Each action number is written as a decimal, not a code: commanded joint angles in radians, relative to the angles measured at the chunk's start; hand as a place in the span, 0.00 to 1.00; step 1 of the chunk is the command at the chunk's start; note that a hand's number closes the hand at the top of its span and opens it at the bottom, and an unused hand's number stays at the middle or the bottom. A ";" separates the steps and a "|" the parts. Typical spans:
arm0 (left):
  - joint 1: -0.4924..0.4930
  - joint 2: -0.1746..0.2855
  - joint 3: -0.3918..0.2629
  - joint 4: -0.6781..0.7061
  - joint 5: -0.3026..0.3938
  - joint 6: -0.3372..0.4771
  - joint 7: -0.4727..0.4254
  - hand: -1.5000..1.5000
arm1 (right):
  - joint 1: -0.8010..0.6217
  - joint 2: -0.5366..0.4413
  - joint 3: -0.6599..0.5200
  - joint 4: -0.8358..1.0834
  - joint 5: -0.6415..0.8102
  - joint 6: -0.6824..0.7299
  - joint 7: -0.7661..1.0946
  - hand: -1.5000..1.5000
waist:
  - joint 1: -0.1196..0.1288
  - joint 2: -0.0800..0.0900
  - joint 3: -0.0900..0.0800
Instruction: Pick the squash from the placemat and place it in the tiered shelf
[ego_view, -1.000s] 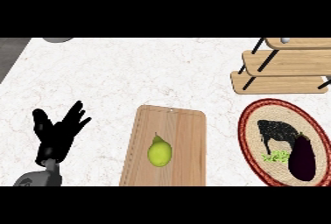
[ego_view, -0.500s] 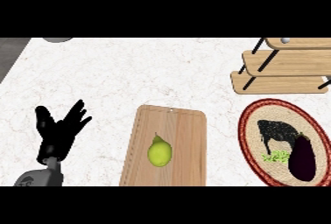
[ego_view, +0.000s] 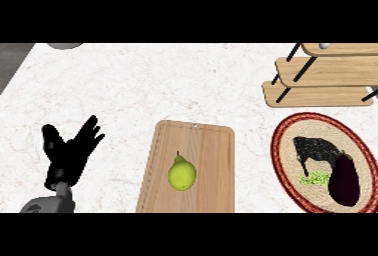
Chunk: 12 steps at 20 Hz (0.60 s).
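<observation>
– Little has moved since a second ago: our left hand has shifted only a shade at the near left of the counter, and nothing else has stirred.

– How do we hold it?

– Fingers up and spread apart, holding nothing. It is resting, well apart from anything we need.

– And moving right from there?

– Next comes a cutting board with a pear lying on it. That is no part of our job. Beyond it, at the near right, is the round placemat.

– Is the squash there?

– We think so. We take the dark purple, eggplant-like thing for the squash. It lies on the placemat, just beside a printed dark animal to its left.

– And the shelf?

– The shelf stands at the far right, behind the placemat, with its wooden tiers open to us.

– So where do we stand in the task?

– At the very start, by our reckoning. The squash is untouched and our right hand is out of sight.

– What does the next move ask of us?

– Since the squash lies on our right, we should bring the right hand in over the placemat. It must close round the dark squash, then lift and carry it back to a tier.
</observation>
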 joint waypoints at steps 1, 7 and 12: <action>-0.003 -0.019 0.001 0.057 -0.007 0.007 -0.027 0.50 | -0.044 0.020 -0.087 0.054 -0.065 -0.025 0.082 0.00 | -0.006 0.002 -0.003; 0.023 0.011 0.008 -0.007 0.007 -0.016 0.015 0.50 | -0.088 -0.007 -0.205 0.112 -0.172 -0.015 0.112 0.00 | 0.002 0.002 -0.002; -0.004 0.013 0.020 0.036 0.008 -0.018 0.015 0.50 | -0.151 0.001 -0.284 0.162 -0.247 -0.042 0.172 0.00 | 0.003 0.004 -0.003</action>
